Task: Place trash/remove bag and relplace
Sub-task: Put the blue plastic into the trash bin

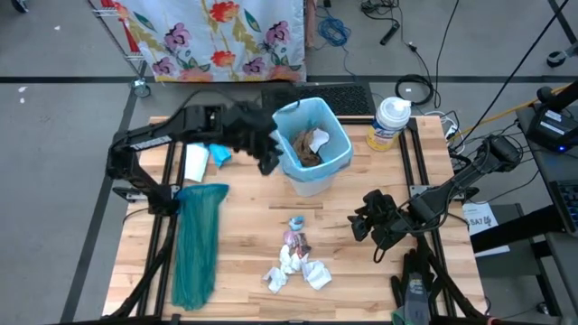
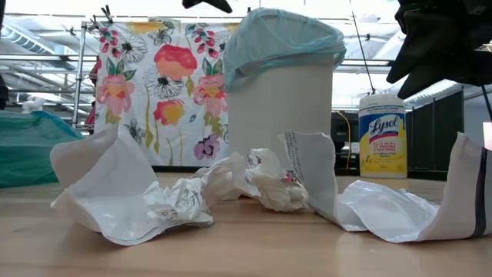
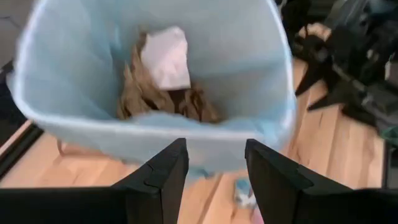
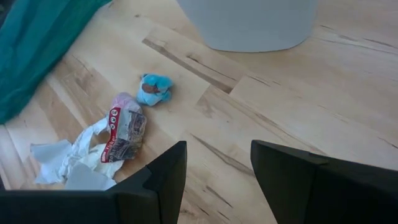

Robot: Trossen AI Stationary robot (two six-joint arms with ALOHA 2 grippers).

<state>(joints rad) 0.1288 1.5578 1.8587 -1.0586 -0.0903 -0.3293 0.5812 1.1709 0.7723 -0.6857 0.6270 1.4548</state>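
Trash point(image 1: 295, 257) lay partly in the lined bin point(image 1: 312, 144), brown and white paper at its bottom, with scraps still loose on the surface point(image 1: 253, 226) nearer the front. The left pincer point(image 3: 214, 171) hung spread and empty just beside the bin's rim, over the pale blue bag point(image 3: 37, 93). The right pincer point(image 4: 217, 165), spread too, hovered near the scraps (the closer arm, seemingly). It would have to move across to one scrap to pinch it whole.
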